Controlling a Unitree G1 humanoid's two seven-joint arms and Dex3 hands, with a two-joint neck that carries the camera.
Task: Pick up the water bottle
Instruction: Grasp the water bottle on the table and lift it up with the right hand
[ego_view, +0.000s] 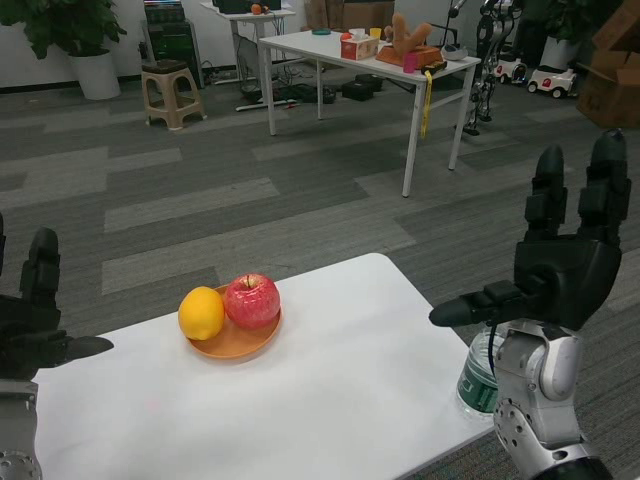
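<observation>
Water bottle (480, 378) at white table (330, 390) edge, grey carpet rm, both robot hands spread, holding nothing

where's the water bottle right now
In the head view the water bottle stands at the white table's right edge, partly hidden behind the raised right robot hand.

I can see a good part of the water bottle (479, 377): a clear plastic body with a green label wrapped round it, standing at the near right edge of the white table (330, 400). From where I'm watching it looks upright, but its top and most of its right side are hidden behind my right hand (560, 265) and wrist, so I can't tell whether the cap is on. The hand's fingers are raised and spread above the bottle, and I can't see them closed on it.
</observation>
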